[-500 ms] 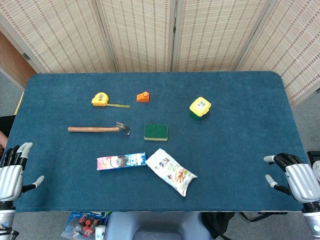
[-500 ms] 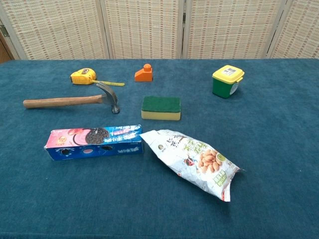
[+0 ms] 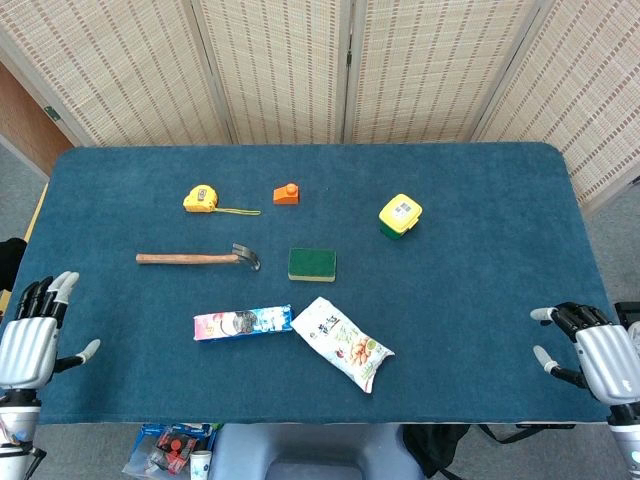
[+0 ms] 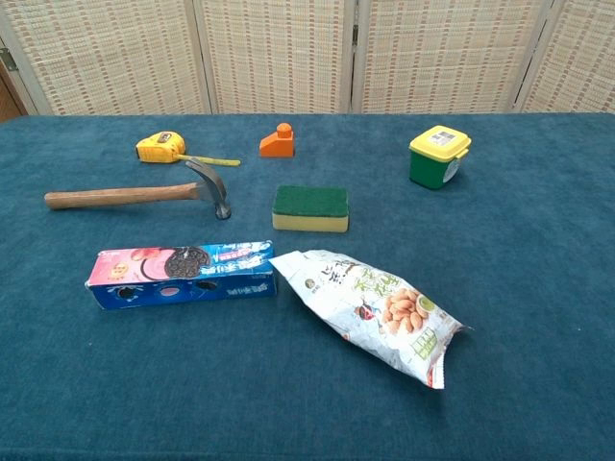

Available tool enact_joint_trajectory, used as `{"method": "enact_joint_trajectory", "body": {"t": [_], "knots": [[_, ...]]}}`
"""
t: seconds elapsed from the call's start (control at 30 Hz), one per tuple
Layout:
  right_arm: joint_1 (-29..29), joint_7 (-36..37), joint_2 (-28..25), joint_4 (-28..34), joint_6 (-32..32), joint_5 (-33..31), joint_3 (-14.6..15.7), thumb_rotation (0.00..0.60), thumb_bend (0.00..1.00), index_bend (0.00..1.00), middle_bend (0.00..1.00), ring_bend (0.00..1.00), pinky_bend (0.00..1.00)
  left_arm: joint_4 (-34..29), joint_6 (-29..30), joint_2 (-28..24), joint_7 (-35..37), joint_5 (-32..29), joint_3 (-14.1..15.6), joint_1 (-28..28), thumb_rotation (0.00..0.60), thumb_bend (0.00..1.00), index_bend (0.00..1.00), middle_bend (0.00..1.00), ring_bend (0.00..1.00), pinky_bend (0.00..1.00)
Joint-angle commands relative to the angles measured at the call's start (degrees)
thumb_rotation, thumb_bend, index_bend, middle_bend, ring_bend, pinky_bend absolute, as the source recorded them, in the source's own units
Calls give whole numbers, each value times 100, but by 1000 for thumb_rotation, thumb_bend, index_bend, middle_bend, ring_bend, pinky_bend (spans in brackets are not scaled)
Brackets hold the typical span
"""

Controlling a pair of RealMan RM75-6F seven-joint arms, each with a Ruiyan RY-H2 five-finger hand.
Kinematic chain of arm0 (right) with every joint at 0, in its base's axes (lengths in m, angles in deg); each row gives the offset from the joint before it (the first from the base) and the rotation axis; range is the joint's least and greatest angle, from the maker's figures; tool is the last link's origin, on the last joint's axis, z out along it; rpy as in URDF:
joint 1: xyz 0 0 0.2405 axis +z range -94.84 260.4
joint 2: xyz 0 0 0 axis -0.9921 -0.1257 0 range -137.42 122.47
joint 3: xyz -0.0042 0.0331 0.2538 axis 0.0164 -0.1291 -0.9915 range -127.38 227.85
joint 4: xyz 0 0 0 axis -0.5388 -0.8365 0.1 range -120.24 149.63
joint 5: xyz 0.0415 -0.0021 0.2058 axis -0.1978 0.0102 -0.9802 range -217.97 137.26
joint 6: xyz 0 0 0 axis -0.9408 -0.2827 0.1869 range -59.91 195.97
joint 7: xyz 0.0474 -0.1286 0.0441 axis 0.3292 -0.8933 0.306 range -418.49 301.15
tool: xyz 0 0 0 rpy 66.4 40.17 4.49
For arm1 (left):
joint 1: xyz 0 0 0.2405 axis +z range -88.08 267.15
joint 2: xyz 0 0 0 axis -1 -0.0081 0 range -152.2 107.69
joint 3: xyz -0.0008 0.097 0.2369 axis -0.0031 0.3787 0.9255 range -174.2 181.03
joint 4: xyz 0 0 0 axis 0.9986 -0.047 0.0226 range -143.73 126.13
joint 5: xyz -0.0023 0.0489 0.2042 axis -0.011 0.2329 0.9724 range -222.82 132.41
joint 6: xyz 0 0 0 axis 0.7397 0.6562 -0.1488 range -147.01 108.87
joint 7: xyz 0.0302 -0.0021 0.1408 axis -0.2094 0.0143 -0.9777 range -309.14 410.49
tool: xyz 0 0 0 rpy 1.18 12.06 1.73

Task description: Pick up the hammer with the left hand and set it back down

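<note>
The hammer lies flat on the blue table, wooden handle pointing left and its metal claw head at the right end; the chest view shows the hammer the same way. My left hand hovers at the table's near left corner, fingers spread and holding nothing, well short of the handle. My right hand sits at the near right corner, fingers apart and empty. Neither hand appears in the chest view.
A yellow tape measure and an orange block lie behind the hammer. A green sponge sits just right of its head. A cookie box and snack bag lie nearer me; a yellow-lidded jar stands further right.
My left hand has shifted slightly to the right and up toward the table. The right hand has barely moved. No object has moved.
</note>
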Motion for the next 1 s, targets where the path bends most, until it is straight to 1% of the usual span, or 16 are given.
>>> {"method": "enact_joint_trajectory", "body": {"t": [0.03,0.2,0.23,0.3,0.37,0.43,0.5,0.67,0.83,1.0], "knots": [[-2,6,-5,-5,-8,8,1,600,280,351,422,266,280,-17,-281,-1,-9,31,-147,-277,600,168,16,1,6,0],[-8,31,-4,-22,-15,20,15,600,281,351,422,266,280,42,-1036,86,-171,-181,-448,-935,600,176,86,46,7,0],[-12,34,-4,-25,-18,17,18,600,281,351,422,266,280,80,-1188,124,-216,-250,-502,-1064,600,197,97,61,10,0],[-26,46,-7,-33,-34,11,22,600,280,351,422,266,280,187,-1546,236,-357,-440,-616,-1366,600,282,120,93,24,0],[-40,57,-9,-48,-37,-6,28,600,280,351,422,266,280,341,-1888,389,-509,-679,-722,-1662,600,320,147,131,34,0],[-52,66,-14,-60,-35,-24,36,600,280,351,422,266,280,486,-2224,536,-740,-978,-804,-1946,600,323,177,172,38,0],[-63,78,-18,-67,-36,-37,41,600,280,351,422,266,280,610,-2470,672,-914,-1234,-857,-2168,600,323,189,187,40,0],[-74,101,-17,-97,-26,-69,43,600,280,351,422,266,281,946,-3135,977,-1508,-2092,-903,-2759,600,323,161,187,37,0],[-73,127,2,-120,0,-91,45,600,281,351,422,266,280,1328,-3437,1318,-1918,-2763,-891,-3223,600,323,120,159,36,0],[-89,137,7,-147,21,-140,48,600,280,351,422,266,280,1680,-3689,1577,-2531,-3656,-741,-3705,600,323,83,134,39,0]]}}
